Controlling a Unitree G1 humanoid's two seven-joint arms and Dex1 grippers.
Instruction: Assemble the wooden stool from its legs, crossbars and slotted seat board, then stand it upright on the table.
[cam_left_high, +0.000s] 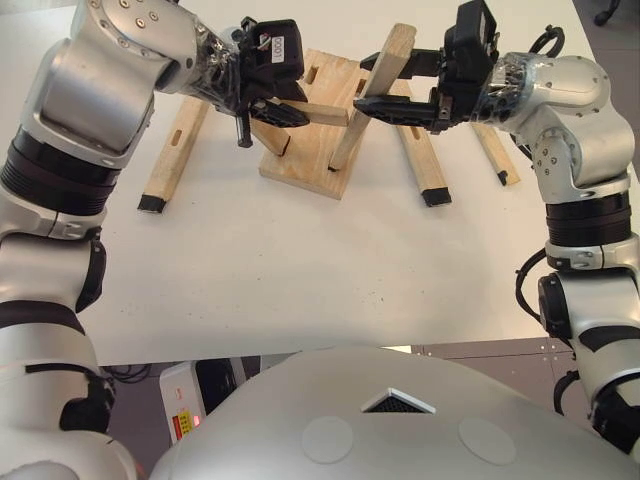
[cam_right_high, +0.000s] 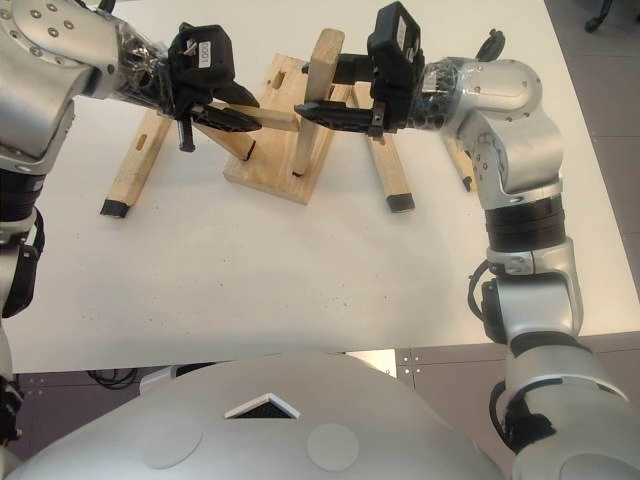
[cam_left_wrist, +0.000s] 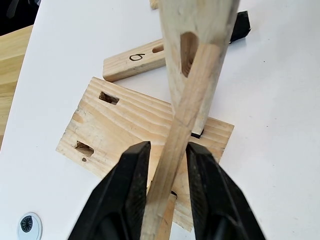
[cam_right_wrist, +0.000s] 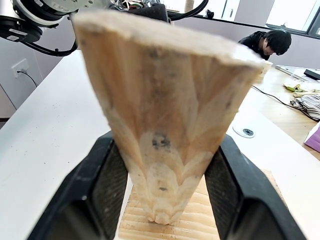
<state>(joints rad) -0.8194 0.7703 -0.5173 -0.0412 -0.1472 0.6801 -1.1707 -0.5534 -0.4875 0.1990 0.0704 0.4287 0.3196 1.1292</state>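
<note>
Office-like lab: white table (cam_left_high: 300, 270), wall socket (cam_right_wrist: 20, 66), cabled wooden desk (cam_right_wrist: 280, 77), large windows (cam_right_wrist: 295, 14).

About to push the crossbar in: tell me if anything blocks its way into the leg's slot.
Nothing visible does. The crossbar held in the left jaws has its tip right at the open slot in the upright leg, with nothing between.

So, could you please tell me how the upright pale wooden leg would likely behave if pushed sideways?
Probably rigid: the pale wooden leg is solid, thick timber. It is tall over a narrow foot on the flat slotted seat board, so it might tip without the right gripper clamping it.
</note>
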